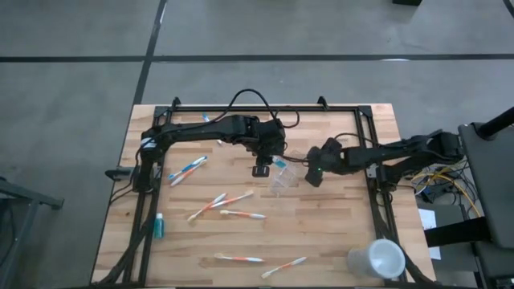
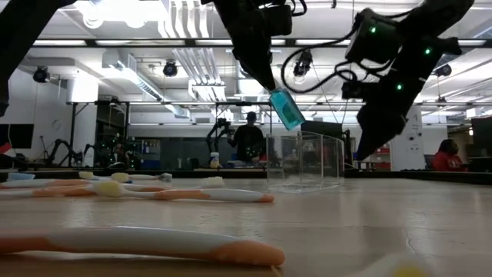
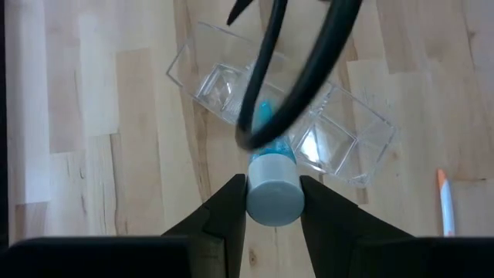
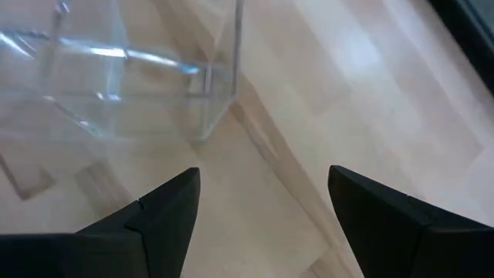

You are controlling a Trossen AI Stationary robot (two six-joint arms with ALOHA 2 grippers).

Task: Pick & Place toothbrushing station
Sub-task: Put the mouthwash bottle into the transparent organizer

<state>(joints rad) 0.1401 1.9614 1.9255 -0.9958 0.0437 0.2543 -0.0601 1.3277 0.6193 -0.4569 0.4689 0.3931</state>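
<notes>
Toothbrushing station barely begun, by my reading: the clear holder [image 1: 283,181] sits mid-table with its compartments looking empty, though the tube and a cable hide part of it. Left gripper [image 1: 273,163] clamps a small blue tube [image 3: 272,185] by its white cap end, hanging tilted just above the holder; likely the first item going in. Right gripper [image 1: 315,173] hovers just beside the holder, jaws spread wide, holding nothing. Left to do, apparently: every toothbrush, namely the pair [image 1: 187,169] at left, the group [image 1: 222,204] at centre, two more [image 1: 265,263] near the front edge. Another blue tube [image 1: 159,226] lies by the left rail. High view alone gives the scatter and the white cup [image 1: 377,258] at the front right corner. Low view shows the tube clear of the holder, and people in the room behind. Left wrist view shows the holder's dividers below the tube; right wrist view shows one holder corner [image 4: 220,93] between open fingers.
</notes>
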